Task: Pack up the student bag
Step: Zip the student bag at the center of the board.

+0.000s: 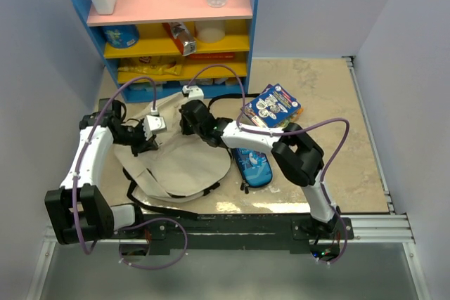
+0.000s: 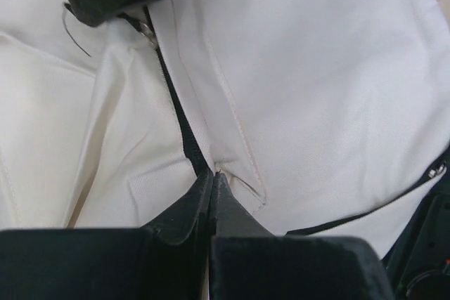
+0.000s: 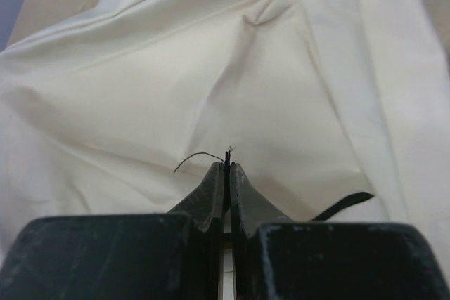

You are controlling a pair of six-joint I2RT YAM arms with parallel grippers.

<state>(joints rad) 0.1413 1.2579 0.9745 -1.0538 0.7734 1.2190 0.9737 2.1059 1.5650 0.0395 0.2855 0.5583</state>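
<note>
Tan, stone-patterned table [image 1: 337, 145] under everything. Beyond the student bag [image 1: 179, 166], a blue shelf unit [image 1: 254, 5] with pink and yellow boards, stocked with bottles and packets. Student bag itself flat and limp on the table directly beneath both grippers, cream fabric uppermost, black straps trailing out from under it. Right of the bag's far corner, a colourful picture book [image 1: 273, 107]. Right of the bag's near side, just beside it, a blue pencil case [image 1: 253, 165]. Both outside the bag. On the bag's far half, right gripper [image 3: 226, 170] clenched on a thin black tab with a stray thread, judged to be part of the zipper pull [image 2: 148, 31]. On the bag's left part, left gripper [image 2: 213, 182] pinched tight on the fabric at the other end of the black zipper line [image 2: 176, 103]. Zipper between the two grips apparently closed, with no mouth and no dark lining on show. Judged barely begun: bag braced and pull grasped, nothing visibly packed. Left to do: drawing the zipper open, spreading the mouth, loading the book and pencil case, closing up.
</note>
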